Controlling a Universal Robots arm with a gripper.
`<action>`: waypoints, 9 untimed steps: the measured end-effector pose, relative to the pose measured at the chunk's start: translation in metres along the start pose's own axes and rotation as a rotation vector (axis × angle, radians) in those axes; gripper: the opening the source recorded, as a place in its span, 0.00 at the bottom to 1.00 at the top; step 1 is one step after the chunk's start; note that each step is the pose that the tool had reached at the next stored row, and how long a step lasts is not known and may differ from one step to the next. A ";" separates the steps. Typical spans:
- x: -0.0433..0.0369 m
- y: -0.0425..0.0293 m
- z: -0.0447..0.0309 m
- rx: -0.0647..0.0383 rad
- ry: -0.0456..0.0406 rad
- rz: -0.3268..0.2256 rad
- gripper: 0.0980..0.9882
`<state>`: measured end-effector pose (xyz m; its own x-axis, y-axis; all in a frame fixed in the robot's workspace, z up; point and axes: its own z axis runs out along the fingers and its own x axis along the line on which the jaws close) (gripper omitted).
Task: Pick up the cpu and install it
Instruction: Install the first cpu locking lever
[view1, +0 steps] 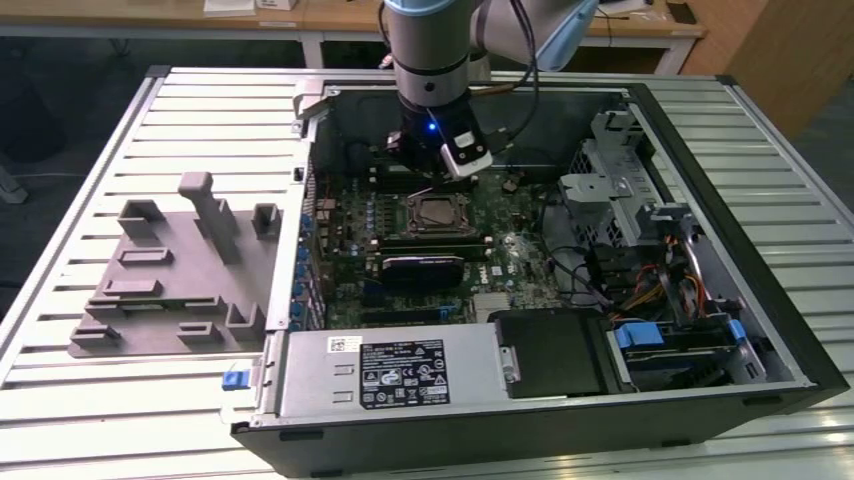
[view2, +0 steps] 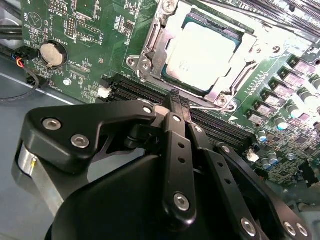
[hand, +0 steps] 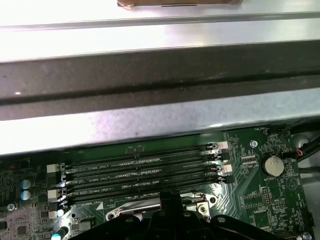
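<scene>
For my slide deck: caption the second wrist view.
Shut gripper poised beside the cpu seated in its motherboard socket.

The arm enters at the top centre of the exterior view and hangs nearly vertical, wrist pointing down. In the second wrist view the gripper occupies the lower half of the frame, its black fingers closed together, tips meeting with nothing between them.
</scene>
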<state>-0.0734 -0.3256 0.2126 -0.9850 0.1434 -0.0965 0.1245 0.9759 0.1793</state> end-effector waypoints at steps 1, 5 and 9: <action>0.0000 0.0001 0.0001 0.000 0.0000 0.000 0.01; 0.0005 0.0021 0.0018 0.000 0.0001 0.000 0.01; 0.0005 0.0022 0.0019 0.000 0.0000 0.000 0.01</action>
<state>-0.0734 -0.3231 0.2111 -0.9850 0.1434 -0.0964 0.1246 0.9759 0.1793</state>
